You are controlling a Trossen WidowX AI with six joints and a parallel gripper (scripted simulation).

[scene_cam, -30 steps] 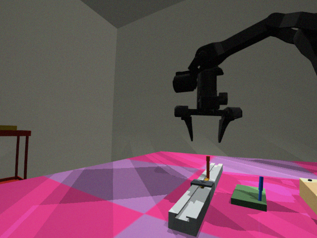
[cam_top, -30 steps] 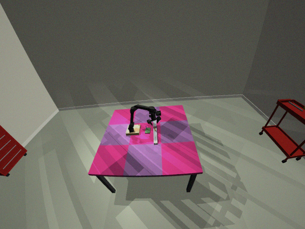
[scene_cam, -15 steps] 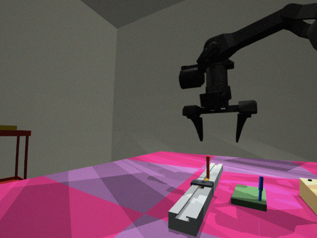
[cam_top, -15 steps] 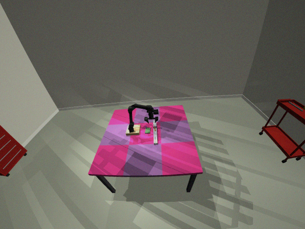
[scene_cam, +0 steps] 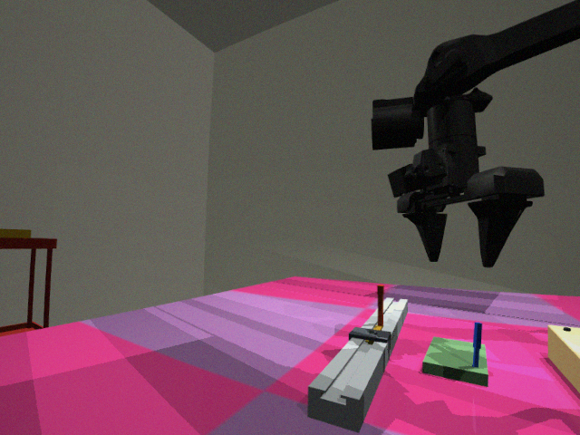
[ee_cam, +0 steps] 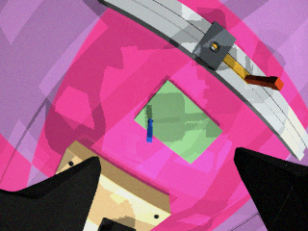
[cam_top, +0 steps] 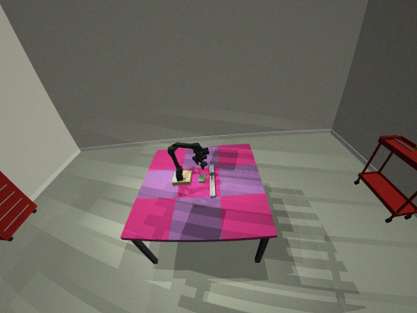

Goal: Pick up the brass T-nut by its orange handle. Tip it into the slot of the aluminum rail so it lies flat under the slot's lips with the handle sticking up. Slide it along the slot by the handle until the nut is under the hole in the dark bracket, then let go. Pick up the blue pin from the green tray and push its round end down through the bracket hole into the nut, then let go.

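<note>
The aluminum rail [cam_top: 212, 189] [scene_cam: 343, 378] [ee_cam: 164, 16] lies on the table with the dark bracket [scene_cam: 358, 333] [ee_cam: 218, 34] across it. The brass T-nut [ee_cam: 236, 66] lies flat in the slot, partly under the bracket, and brass shows through the bracket hole. Its orange handle [scene_cam: 380, 306] [ee_cam: 264, 81] sticks up beside the bracket. The blue pin [scene_cam: 477, 343] [ee_cam: 149, 131] stands in the green tray [cam_top: 201, 178] [scene_cam: 445, 353] [ee_cam: 192, 146], near one edge. My gripper [cam_top: 203, 167] [scene_cam: 460, 263] [ee_cam: 168, 161] is wide open and empty, high above the table, clear of handle and pin.
The arm's pale wooden base [cam_top: 186, 175] [scene_cam: 564, 351] [ee_cam: 140, 190] is beside the tray, on the side away from the rail. The tray lies between base and rail. A red cart [cam_top: 387, 188] stands on the floor away from the table.
</note>
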